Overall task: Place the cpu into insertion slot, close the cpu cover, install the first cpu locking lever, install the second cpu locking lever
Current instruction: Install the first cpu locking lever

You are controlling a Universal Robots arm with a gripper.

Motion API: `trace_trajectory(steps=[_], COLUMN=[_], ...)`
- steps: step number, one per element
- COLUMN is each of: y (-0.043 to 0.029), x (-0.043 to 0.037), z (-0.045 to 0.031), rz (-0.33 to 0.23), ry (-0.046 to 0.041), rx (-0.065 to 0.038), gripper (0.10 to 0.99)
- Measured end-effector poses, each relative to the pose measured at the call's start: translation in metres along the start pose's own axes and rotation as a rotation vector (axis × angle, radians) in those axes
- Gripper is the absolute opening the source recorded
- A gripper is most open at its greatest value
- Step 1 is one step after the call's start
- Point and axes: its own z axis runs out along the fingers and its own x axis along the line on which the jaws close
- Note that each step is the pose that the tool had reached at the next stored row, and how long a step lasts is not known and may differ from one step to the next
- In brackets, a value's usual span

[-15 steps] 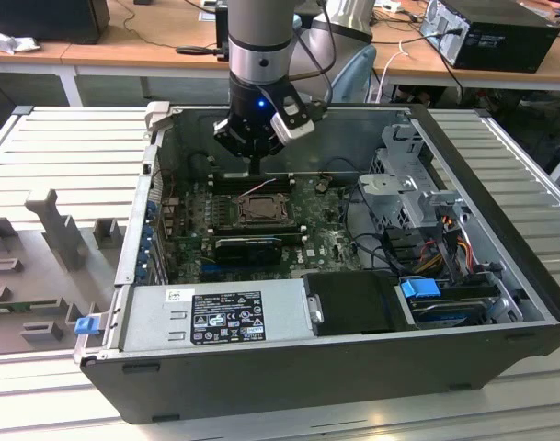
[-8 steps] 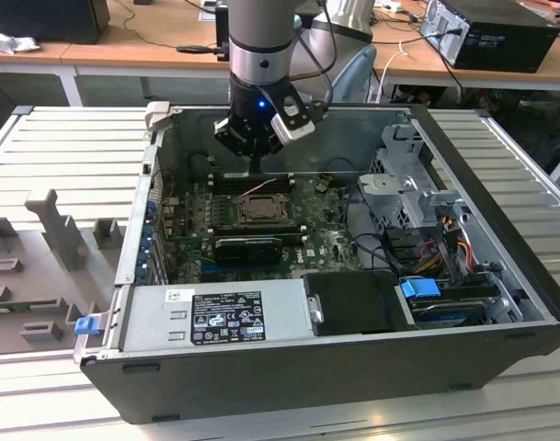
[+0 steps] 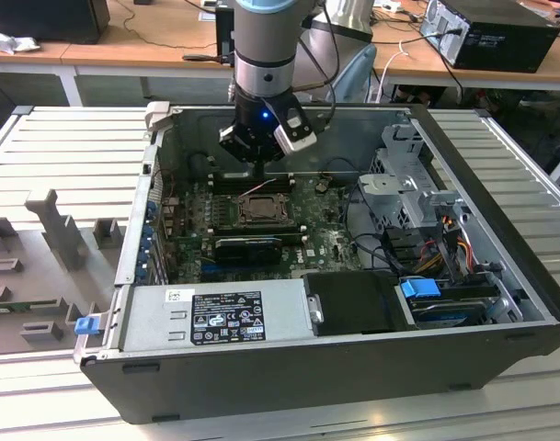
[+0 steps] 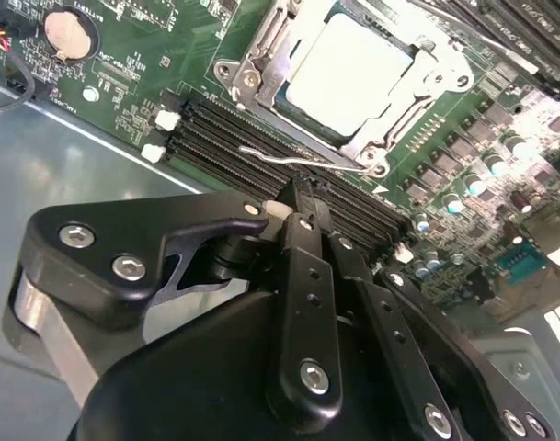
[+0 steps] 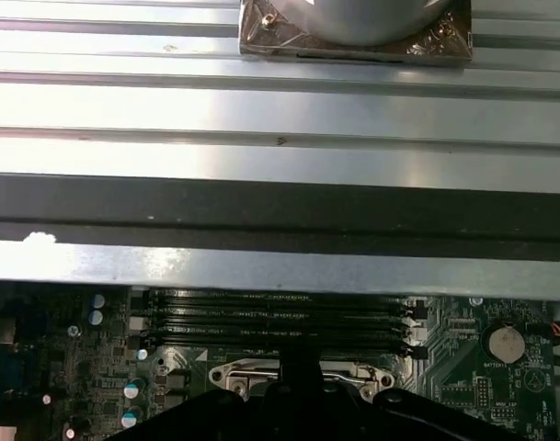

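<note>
The arm stood over the open computer case (image 3: 500, 239), which lay on a ribbed grey desk (image 3: 68, 156). In the exterior view the claw (image 3: 259, 163) hung inside the case, above the memory slots and just beside the socket on its far side.

In the second wrist view the claw (image 4: 302, 197) had its fingers (image 4: 307, 276) pressed together, with nothing between them. The tips sat over the memory slots (image 4: 261, 138), close to a thin wire lever (image 4: 298, 161) that ran along the near edge of the socket.

The cpu (image 4: 348, 69) lay flat in the slot (image 4: 404, 119), its pale metal face up. The cover (image 4: 261, 50) lay down around it, the chip's face showing through its square window (whether it was fully latched could not be told). In the exterior view the socket (image 3: 258, 209) sat near the middle of the green board (image 3: 330, 243).

A round coin cell (image 4: 68, 32) sat on the board well apart from the socket. In the first wrist view the memory slots (image 5: 280, 322) ran beside the case wall (image 5: 280, 216), and the cover's edge (image 5: 229, 375) showed just past them.
</note>
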Motion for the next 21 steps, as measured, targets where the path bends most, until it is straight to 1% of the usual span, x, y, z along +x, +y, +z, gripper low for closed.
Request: trace_trajectory(steps=[1, 2, 8, 12, 13, 15, 18, 21], y=[-0.0001, -0.0003, -0.0002, -0.0001, -0.0003, -0.0005, -0.0006, -0.0006], x=[-0.0006, -0.0014, -0.0055, -0.0084, -0.0106, -0.0126, -0.0164, -0.0178], z=[0.0011, 0.0025, 0.0113, 0.0148, 0.0162, 0.0182, 0.0237, 0.0265], rz=[0.0, 0.0, 0.0, 0.0, 0.0, 0.0, 0.0, 0.0], ry=[-0.0002, -0.0001, -0.0001, -0.0001, -0.0001, -0.0001, -0.0001, -0.0001], rx=[-0.003, -0.003, -0.003, -0.003, -0.003, -0.003, -0.003, -0.003], gripper=[0.106, 0.106, 0.106, 0.106, 0.106, 0.106, 0.106, 0.106])
